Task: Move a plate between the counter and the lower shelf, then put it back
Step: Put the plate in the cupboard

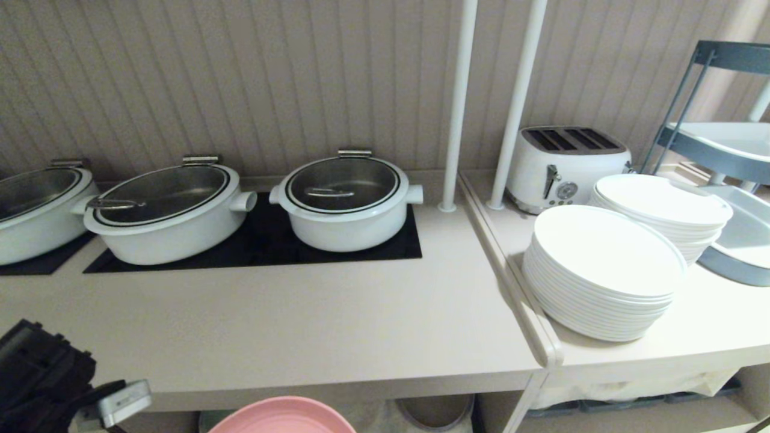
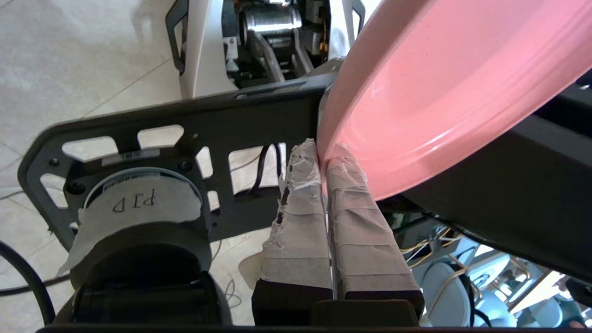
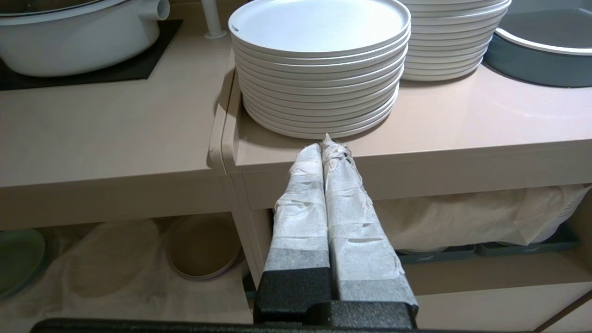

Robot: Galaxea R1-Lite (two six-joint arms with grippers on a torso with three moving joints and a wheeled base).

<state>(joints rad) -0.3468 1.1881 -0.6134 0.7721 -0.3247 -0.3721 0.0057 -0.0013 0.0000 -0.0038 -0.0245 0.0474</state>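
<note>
The pink plate [image 2: 439, 88] hangs in the air, tilted, with my left gripper [image 2: 322, 155] shut on its rim. In the head view the plate [image 1: 283, 417] shows at the bottom edge, just in front of and below the counter [image 1: 289, 325]. The left arm [image 1: 42, 379] sits at the lower left corner. My right gripper [image 3: 324, 148] is shut and holds nothing; it hangs in front of the adjoining top. The lower shelf [image 3: 115, 273], draped in white cloth, opens under the counter.
White pots [image 1: 346, 201] stand on the black hob. Two stacks of white plates [image 1: 601, 270] and a toaster [image 1: 568, 162] fill the adjoining top. A brown-grey plate [image 3: 203, 245] and a green plate [image 3: 18, 259] lie in the lower shelf. Two white poles [image 1: 457, 102] rise at the back.
</note>
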